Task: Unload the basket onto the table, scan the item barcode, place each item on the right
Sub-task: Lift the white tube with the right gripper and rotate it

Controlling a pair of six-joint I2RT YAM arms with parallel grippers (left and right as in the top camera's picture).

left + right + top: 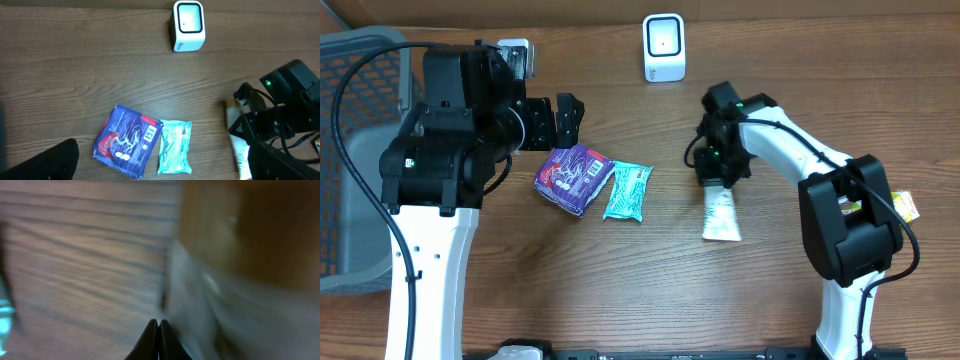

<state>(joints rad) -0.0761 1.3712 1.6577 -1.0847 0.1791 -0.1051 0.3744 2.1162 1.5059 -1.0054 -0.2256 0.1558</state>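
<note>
Scan not yet done: right gripper closed at one end of tube, hold unclear, tube on tabletop well apart from scanner, left gripper wide open.

The worktop has a brown wood-grain surface with a dull, matt finish. The barcode scanner is smooth white plastic with a slight sheen. The purple packet is glossy printed film, and the teal packet beside it is crinkled plastic film. The white pouch looks soft and matt. The basket is grey plastic lattice.
</note>
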